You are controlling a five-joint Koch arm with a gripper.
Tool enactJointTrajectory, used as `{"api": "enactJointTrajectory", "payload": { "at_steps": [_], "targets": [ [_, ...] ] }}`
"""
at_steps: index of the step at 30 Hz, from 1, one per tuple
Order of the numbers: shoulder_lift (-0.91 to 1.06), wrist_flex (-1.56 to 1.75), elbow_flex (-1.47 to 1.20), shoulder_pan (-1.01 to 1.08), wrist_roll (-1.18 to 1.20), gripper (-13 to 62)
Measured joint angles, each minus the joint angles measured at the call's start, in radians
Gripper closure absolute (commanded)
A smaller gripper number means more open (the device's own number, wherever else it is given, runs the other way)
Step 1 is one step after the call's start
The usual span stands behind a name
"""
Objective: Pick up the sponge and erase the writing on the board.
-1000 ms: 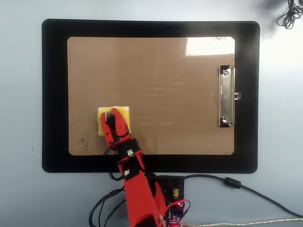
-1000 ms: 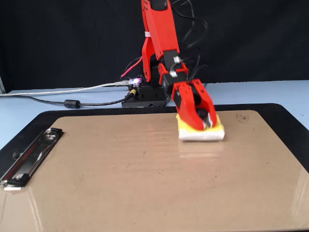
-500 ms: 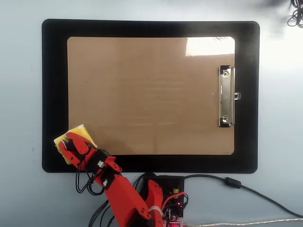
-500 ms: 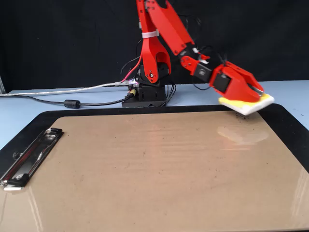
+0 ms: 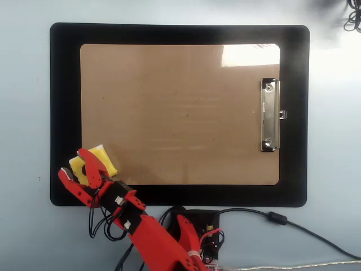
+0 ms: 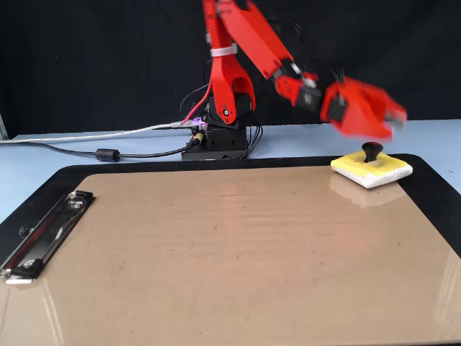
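Though overhead hides knob, fixed view shows sponge [image 6: 372, 169] free — jaws apart.

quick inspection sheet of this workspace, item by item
surface: pale blue table with a black mat on it
board: lies flat on the mat, metal clip at the right in the overhead view
writing: nothing seen on the board
sponge: set down at the board's corner, partly on the mat, black knob up
clutter: nothing seen
gripper: open, raised above the sponge, holding nothing; blurred in the fixed view
cables: black cable and pale cable run from the arm's base; a dark coil at the top right of the overhead view
surroundings: black backdrop behind the table
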State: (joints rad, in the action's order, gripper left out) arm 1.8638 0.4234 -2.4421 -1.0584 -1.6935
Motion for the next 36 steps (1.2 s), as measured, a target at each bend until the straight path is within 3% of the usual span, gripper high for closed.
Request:
{"api": "enactJointTrajectory", "payload": {
  "at_steps": [2, 5, 7, 11, 13, 19, 27, 36],
  "targets": [
    [0.175, -0.218, 0.000, 0.034, 0.000, 15.2],
    [0.359, -0.762, 0.222, 0.186, 0.000, 15.2],
    [0.371, -1.108, 0.368, 0.327, -0.002, 15.2],
    [0.370, -1.577, 0.400, 0.658, 0.000, 15.4],
    [0.373, -1.649, 0.295, 0.776, 0.012, 15.3],
    [0.439, -1.671, -0.006, 0.859, 0.201, 14.8],
    [0.439, -1.931, -0.035, 0.954, 0.218, 14.9],
    [0.439, -1.937, -0.034, 0.953, 0.221, 14.9]
  ]
}}
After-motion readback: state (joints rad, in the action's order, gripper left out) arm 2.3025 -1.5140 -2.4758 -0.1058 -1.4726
